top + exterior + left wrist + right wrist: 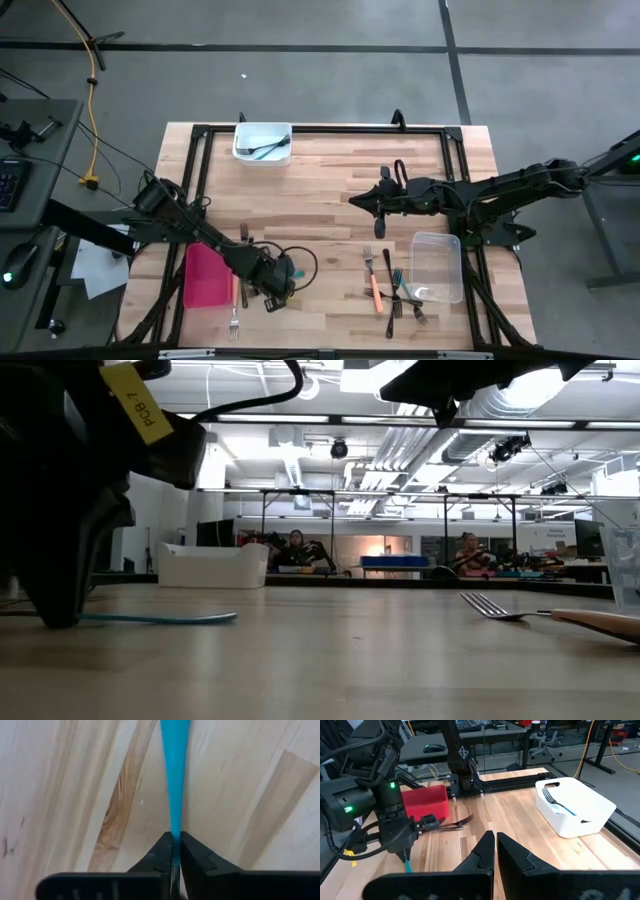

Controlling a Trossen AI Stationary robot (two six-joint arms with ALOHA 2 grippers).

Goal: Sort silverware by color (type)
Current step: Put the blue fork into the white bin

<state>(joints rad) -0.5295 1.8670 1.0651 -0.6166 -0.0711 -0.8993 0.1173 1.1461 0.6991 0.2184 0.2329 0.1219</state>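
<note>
Pale wood planks make up my worktop (320, 190), with a wide workshop hall behind it in the low view. My left gripper (175, 851) is down at the surface just beside the red tray (205, 275), fingers clamped on the middle of a teal utensil (175, 775). It lies flat, long axis running straight away from the gripper. My right gripper (495, 851) hangs above mid-worktop, fingers together, near the clear tub (437, 266).

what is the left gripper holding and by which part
The left gripper pinches a teal-blue utensil by one end of its slim handle, against the table.
</note>
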